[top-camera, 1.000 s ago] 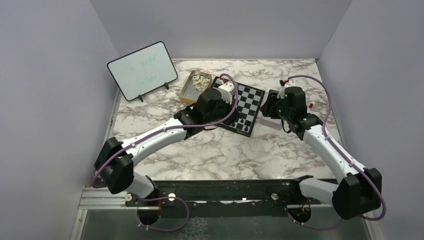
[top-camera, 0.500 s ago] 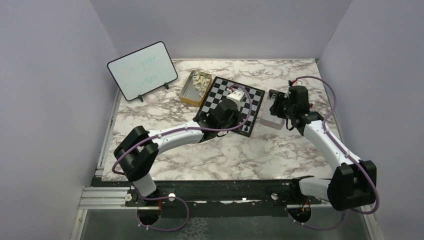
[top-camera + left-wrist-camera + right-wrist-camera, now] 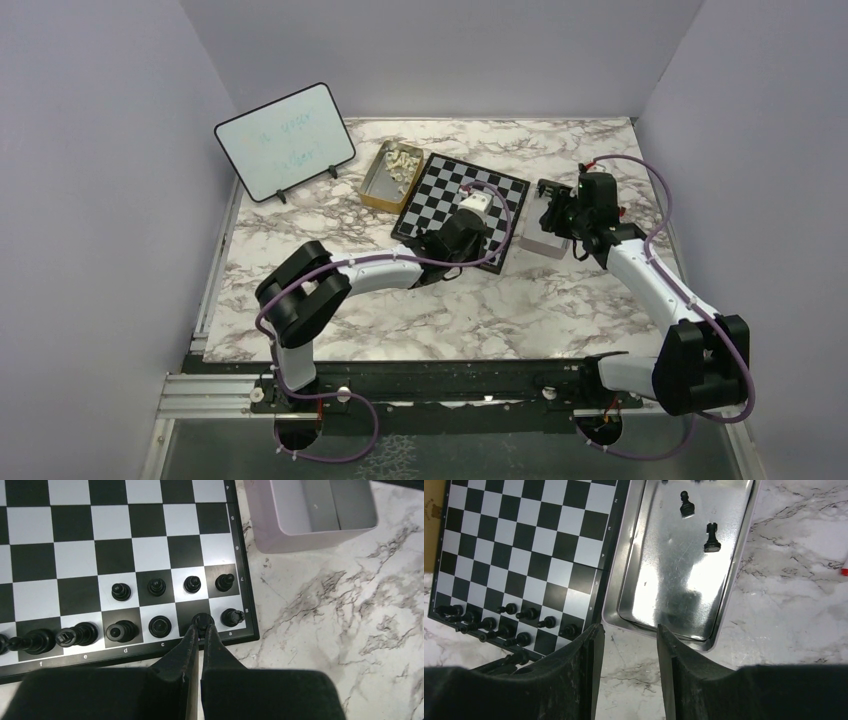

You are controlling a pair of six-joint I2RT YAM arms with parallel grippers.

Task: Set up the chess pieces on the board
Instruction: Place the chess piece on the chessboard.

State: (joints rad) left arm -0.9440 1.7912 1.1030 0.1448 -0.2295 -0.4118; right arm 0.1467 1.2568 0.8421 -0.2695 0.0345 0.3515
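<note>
The board [image 3: 145,552] lies flat, with black chess pieces in two rows along its near edge: pawns [image 3: 156,586] and back-rank pieces [image 3: 160,626]. My left gripper [image 3: 202,628] is shut on a black piece [image 3: 203,619] that stands on the b square of the nearest row, beside the corner piece [image 3: 231,616]. My right gripper [image 3: 628,630] is open and empty over the silver tin [image 3: 674,580]. The tin holds more than two black pieces [image 3: 712,537]. In the top view the left wrist [image 3: 470,215] covers the board's near right corner.
A gold tin [image 3: 380,180] with cream pieces [image 3: 403,158] sits left of the board [image 3: 450,185]. A white dry-erase board [image 3: 285,140] stands at the back left. The silver tin [image 3: 545,240] touches the board's right edge. Purple walls enclose the marble table [image 3: 450,300].
My left gripper has moved down to the board's near right corner. My right gripper drew back a little towards the silver tin, then held still.
</note>
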